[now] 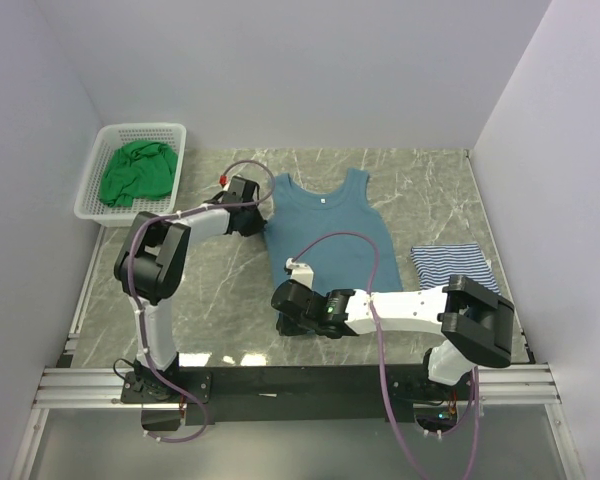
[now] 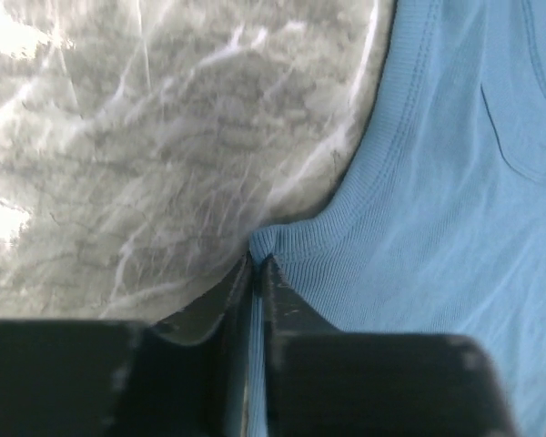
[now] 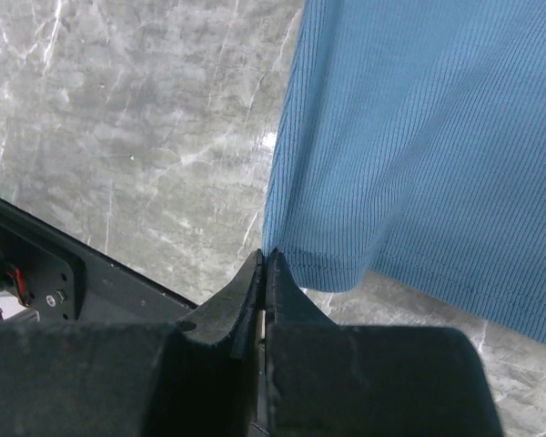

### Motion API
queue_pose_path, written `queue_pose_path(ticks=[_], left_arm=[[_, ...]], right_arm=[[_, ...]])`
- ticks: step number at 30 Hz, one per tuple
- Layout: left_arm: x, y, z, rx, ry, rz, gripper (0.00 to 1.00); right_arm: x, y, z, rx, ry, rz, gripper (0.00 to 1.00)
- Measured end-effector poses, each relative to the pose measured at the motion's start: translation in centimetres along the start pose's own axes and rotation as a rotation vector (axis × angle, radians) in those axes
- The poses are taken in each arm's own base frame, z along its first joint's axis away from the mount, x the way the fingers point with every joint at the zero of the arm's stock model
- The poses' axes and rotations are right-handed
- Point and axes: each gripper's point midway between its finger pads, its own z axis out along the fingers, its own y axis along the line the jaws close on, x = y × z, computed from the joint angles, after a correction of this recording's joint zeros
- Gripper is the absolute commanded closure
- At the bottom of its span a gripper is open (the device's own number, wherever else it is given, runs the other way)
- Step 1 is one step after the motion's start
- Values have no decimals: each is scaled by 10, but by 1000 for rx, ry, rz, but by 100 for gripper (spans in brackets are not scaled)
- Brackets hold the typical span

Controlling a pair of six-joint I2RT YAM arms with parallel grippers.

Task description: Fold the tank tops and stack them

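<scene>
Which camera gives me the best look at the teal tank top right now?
Top external: the whole teal tank top lies spread flat on the table. Left wrist shows only its armhole edge in the left pincer; right wrist shows only its hem corner in the right pincer.

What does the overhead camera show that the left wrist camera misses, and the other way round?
Only the overhead view: the green top bunched in the basket, the striped top lying at the right, and the whole teal top spread flat. Only the left wrist view: the left jaws shut on that top's armhole edge, with its ribbed trim up close. Both: the teal top and the marble table.
</scene>
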Motion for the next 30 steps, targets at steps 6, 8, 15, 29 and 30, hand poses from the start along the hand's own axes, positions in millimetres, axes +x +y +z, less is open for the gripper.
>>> queue_pose_path(ticks=[6, 8, 15, 29, 30], left_arm=[[-15, 12, -1, -104, -30, 10, 100], [-22, 24, -3, -151, -40, -1, 99], [-67, 87, -23, -295, -88, -89, 100], [-92, 76, -44, -289, -101, -45, 99], [-91, 73, -44, -286, -99, -41, 99]], right_arm=[[-2, 12, 2, -21, 16, 3, 100], [-6, 28, 7, -45, 27, 6, 100], [-22, 103, 32, -165, 66, 14, 100], [-28, 95, 26, -223, 84, 50, 100], [-28, 87, 24, -216, 81, 58, 100]])
